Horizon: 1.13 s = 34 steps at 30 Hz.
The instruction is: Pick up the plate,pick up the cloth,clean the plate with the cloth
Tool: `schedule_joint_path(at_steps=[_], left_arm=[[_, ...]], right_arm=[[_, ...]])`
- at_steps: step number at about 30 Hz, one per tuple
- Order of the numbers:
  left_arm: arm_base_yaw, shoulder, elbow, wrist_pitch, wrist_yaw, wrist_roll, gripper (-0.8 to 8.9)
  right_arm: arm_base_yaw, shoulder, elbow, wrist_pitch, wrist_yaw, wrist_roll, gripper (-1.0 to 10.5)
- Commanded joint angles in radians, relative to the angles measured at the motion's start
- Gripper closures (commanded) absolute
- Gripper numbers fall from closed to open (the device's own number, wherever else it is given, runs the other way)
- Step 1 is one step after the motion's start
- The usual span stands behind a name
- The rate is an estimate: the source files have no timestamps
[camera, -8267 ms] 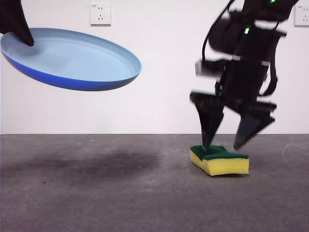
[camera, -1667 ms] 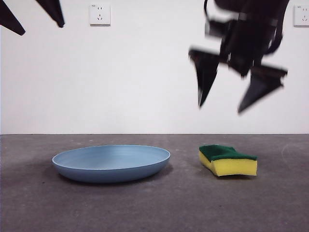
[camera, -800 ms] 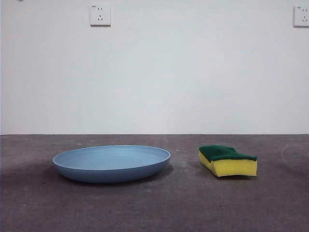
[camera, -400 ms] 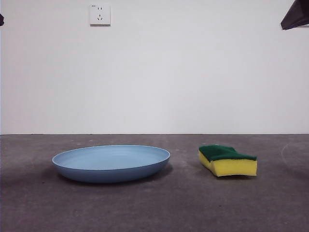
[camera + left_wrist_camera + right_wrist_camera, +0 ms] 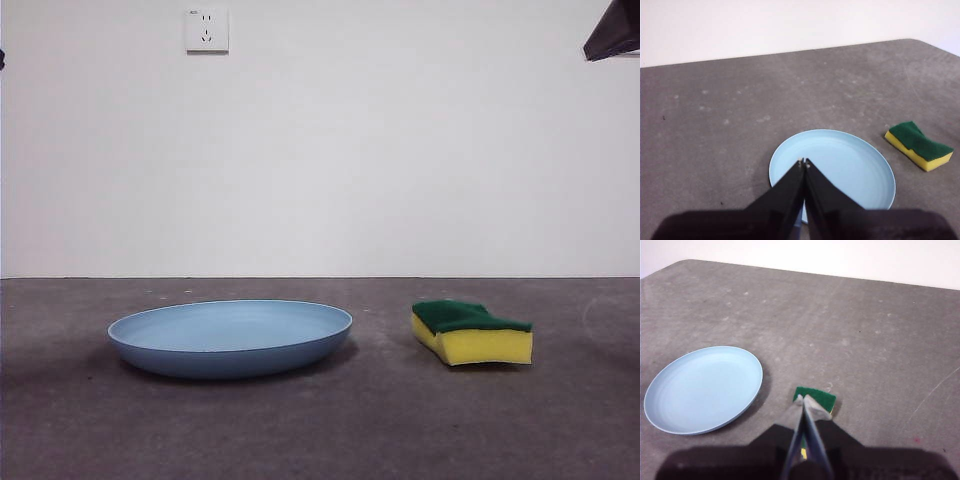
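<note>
We see the grey worktop [image 5: 320, 420] bearing the light-blue plate [image 5: 231, 336] at lower left of centre in the front view, and the yellow-and-green sponge [image 5: 471, 333] well apart at lower right. Both lie free. The left gripper [image 5: 803, 162] and right gripper [image 5: 801, 400] hang high, jaws pressed closed on nothing. We judge nothing is in hand; the work is done, and the arms stay up at rest. Since seven seconds ago, the plate has come down from the air.

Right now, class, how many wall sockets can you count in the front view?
1: a white wall socket high on the wall, above the plate. A dark arm tip covers the upper right corner, so another may be hidden there.
</note>
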Motion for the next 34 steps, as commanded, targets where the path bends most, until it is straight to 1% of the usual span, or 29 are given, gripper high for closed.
schedule_joint_path(at_steps=[1,3,5,9,13,17,20,25,30,32,34], left_arm=[[-0.003,-0.002,-0.001,-0.003,-0.007,0.042,8.15],[0.005,-0.026,0.000,-0.006,-0.035,0.143,8.15],[0.020,-0.051,0.000,-0.005,-0.046,0.183,8.15],[0.094,-0.130,-0.035,0.004,-0.041,0.181,8.15],[0.195,-0.235,-0.135,0.061,0.014,0.180,8.15],[0.294,-0.335,-0.248,0.126,0.089,0.164,8.15],[0.356,-0.388,-0.317,0.144,0.114,0.132,8.15],[0.406,-0.396,-0.389,0.146,0.128,0.098,8.15],[0.422,-0.396,-0.440,0.146,0.130,0.089,8.15],[0.425,-0.396,-0.441,0.116,0.129,0.087,8.15],[0.425,-0.396,-0.441,0.117,0.129,0.086,8.15]], right_arm=[[0.001,-0.001,-0.003,0.009,0.003,0.006,9.5],[0.001,-0.001,-0.003,0.009,0.003,0.006,9.5],[0.001,-0.001,-0.003,0.009,0.003,0.006,9.5],[0.001,-0.001,-0.003,0.009,0.003,0.006,9.5],[0.001,-0.001,-0.003,0.009,0.003,0.006,9.5],[0.001,-0.001,-0.003,0.009,0.003,0.006,9.5],[0.001,-0.001,-0.003,0.009,0.003,0.006,9.5],[0.001,-0.001,-0.003,0.009,0.003,0.006,9.5],[0.001,-0.001,-0.003,0.009,0.003,0.006,9.5],[0.001,-0.001,-0.003,0.009,0.003,0.006,9.5],[0.001,-0.001,-0.003,0.009,0.003,0.006,9.5]])
